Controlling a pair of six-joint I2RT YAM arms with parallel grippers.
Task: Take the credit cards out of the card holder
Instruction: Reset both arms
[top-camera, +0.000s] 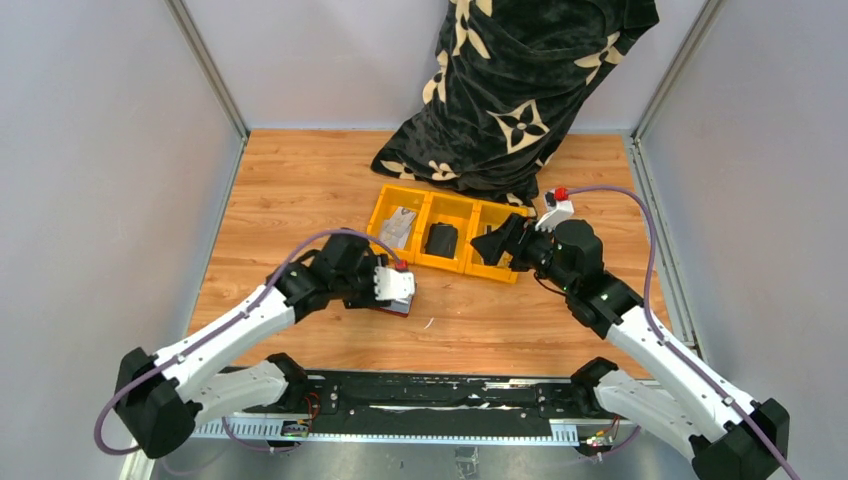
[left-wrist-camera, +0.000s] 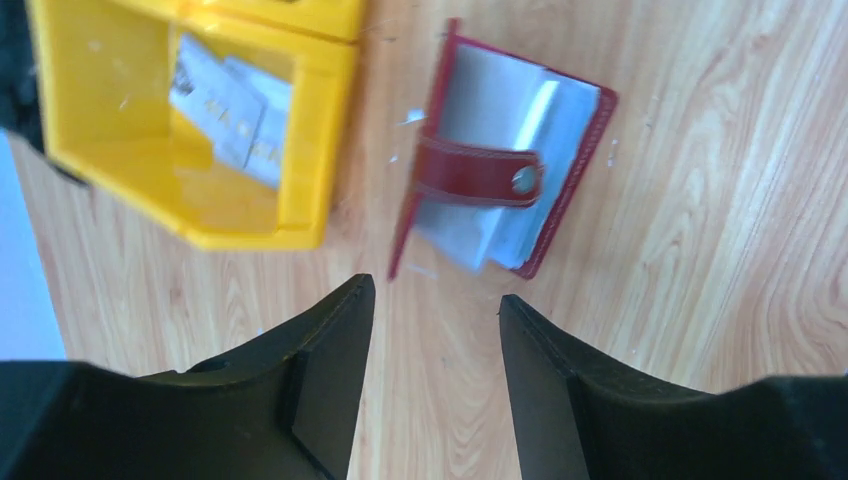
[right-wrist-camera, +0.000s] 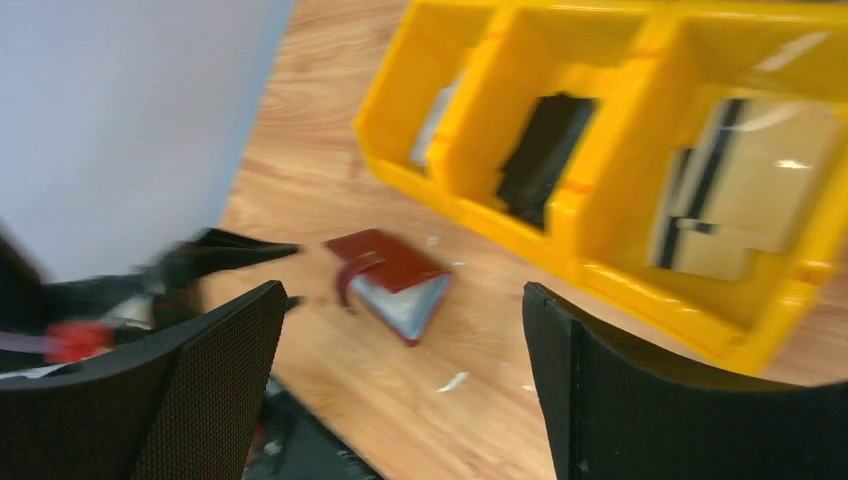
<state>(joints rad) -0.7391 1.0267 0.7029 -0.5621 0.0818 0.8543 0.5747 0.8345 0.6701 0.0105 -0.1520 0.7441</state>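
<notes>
Though my left hand (top-camera: 395, 287) hides most of it from above, the card holder (left-wrist-camera: 500, 165) shows plainly on the left wrist camera. It is a dark red, leather-like folding wallet lying flat on the table (top-camera: 300, 180), near the yellow bin (left-wrist-camera: 320, 140) on the side toward the arms and not touching it. Its longer side runs away from the hand, tilted a little. A red strap with a round metal snap crosses its width, the snap end on the side away from the bin. Silvery-grey sheets fan out between the covers, and I cannot tell whether they are cards or lining. The credit cards (left-wrist-camera: 235, 110) I can make out are thin grey rectangles with small print, lying in the bin's left compartment. Flat black pieces lie stacked in the middle one, and flat pale pieces with dark stripes in the right one are too blurred for me to name. My left hand hangs by the wallet, fingers moderately parted and holding nothing. My right hand (top-camera: 495, 245) is over the bin's right compartment, fingers spread wide, also empty. The table is smooth, warm wood with a straight grain, and pale grey panels (top-camera: 100, 150) enclose it on three sides. A black cloth (top-camera: 520, 90) with cream flower motifs slumps right behind the bin.
</notes>
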